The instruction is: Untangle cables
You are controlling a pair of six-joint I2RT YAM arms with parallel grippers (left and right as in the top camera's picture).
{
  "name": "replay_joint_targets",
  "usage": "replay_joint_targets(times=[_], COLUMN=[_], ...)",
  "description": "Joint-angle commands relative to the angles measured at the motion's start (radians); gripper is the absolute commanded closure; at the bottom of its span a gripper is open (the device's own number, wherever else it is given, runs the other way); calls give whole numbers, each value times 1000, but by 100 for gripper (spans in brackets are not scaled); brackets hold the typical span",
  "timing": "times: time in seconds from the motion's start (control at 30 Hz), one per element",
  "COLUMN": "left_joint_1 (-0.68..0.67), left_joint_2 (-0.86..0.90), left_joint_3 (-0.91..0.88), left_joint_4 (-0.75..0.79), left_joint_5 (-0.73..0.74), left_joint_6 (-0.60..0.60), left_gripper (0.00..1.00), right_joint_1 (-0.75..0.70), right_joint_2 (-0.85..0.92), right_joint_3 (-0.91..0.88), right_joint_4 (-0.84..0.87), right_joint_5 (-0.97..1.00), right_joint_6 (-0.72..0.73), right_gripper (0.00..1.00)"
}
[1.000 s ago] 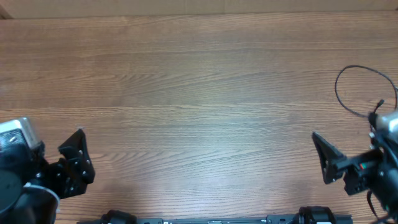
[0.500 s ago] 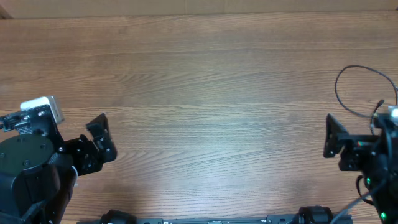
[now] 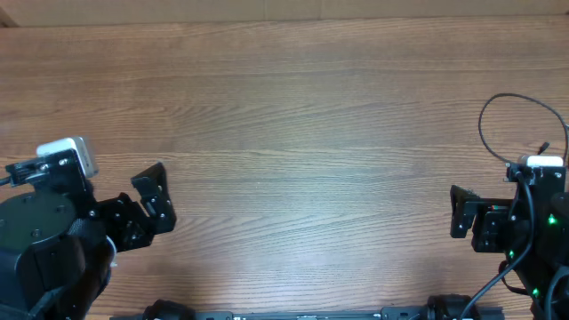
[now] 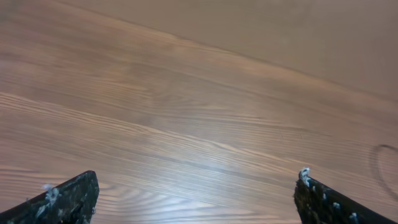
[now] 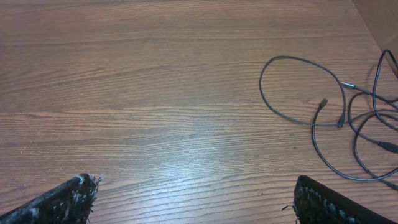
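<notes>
From my seat, both arms sit at the near edge of the brown wood-grain table [image 3: 284, 107]. The left gripper [image 4: 196, 182] is at the near-left corner with its jaws spread wide and nothing between them. The right gripper [image 5: 196, 182] is near the near-right corner, equally wide open and empty. What matters is farther out: the thin black cables [image 5: 343, 106] lie against the right edge of the table, about halfway back. That puts them beyond the right gripper and off to its right side, not straight ahead of the jaws. One open loop bulges toward the table's middle with a small plug tip [image 5: 323, 104] inside it, and the crossed strands pile up toward the right edge and run out of the right wrist view. The bundle's long direction seems to run from the loop out to that edge. The right arm is clearly the nearer one. The left is well apart, across the width of the table, and its wrist view catches only a faint curve at far right. I judge the next reach belongs to the right arm, swinging rightward and away from the near edge.
</notes>
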Motion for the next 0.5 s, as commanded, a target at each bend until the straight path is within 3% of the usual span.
replay_joint_targets(times=[0.0, 0.2, 0.47], left_joint_1=[4, 3, 4], left_joint_2=[1, 2, 2], left_joint_3=[-7, -7, -7], left_joint_4=[15, 22, 18], left_joint_5=[121, 185, 135], left_joint_6=[-82, -159, -129], left_gripper=[0, 0, 1], right_joint_1=[5, 5, 5], right_joint_2=[-1, -1, -1], right_joint_3=[0, 0, 0], right_joint_4=[2, 2, 2], right_joint_5=[7, 7, 7], right_joint_6=[5, 5, 5], right_gripper=[0, 0, 0])
